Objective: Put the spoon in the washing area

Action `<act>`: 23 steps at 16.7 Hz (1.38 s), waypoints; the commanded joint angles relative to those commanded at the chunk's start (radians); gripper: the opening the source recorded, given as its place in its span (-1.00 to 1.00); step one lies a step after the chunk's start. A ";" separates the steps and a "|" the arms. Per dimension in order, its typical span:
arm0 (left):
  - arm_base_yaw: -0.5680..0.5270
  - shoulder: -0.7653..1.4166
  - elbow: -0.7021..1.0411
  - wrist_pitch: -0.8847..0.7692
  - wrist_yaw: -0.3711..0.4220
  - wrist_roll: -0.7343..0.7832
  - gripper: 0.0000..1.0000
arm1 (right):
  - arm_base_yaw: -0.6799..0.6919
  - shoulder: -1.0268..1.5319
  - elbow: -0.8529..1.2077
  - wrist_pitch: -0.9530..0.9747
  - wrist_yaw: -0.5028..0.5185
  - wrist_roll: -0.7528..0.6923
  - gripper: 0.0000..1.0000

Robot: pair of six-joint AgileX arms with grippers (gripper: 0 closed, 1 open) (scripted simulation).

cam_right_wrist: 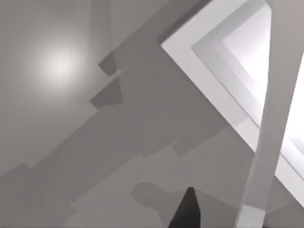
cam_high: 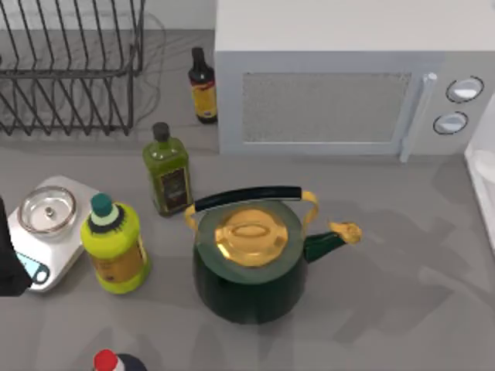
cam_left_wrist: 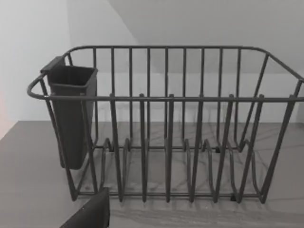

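left gripper (cam_left_wrist: 90, 213): at the table's left edge, just beside the scale (cam_high: 46, 232), facing the dish rack (cam_left_wrist: 166, 123). Grip state: cannot tell.
dish rack risk: the rack and its cutlery cup (cam_left_wrist: 71, 114) look like a drop target, but I judge they are not the washing area. A drop there is a miss.
bottle cluster: the yellow bottle (cam_high: 116, 247) and oil bottle (cam_high: 168, 174) stand close together near the scale. Any sweep by the left arm could tip them.
spoon: I can't place it, and I can't tell whether either gripper carries it. It's small and glossy, so I expect a slip in a shallow pinch.
kettle (cam_high: 247, 263): tall, at mid-table. A low crossing could clip the handle.
white basin (cam_high: 483, 182): at the right edge, probably the washing area.
right gripper (cam_right_wrist: 187, 211): over bare table near the basin's rim (cam_right_wrist: 213, 80). Grip state: cannot tell. A descent here could strike the rim, and an early release lands on the table.
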 joint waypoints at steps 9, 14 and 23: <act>0.000 0.000 0.000 0.000 0.000 0.000 1.00 | -0.056 0.674 1.020 -0.288 0.002 -0.046 -1.00; 0.000 0.000 0.000 0.000 0.000 0.000 1.00 | -0.081 0.914 1.382 -0.371 0.002 -0.048 -1.00; 0.000 0.000 0.000 0.000 0.000 0.000 1.00 | -0.086 0.971 1.479 -0.386 0.001 -0.045 -1.00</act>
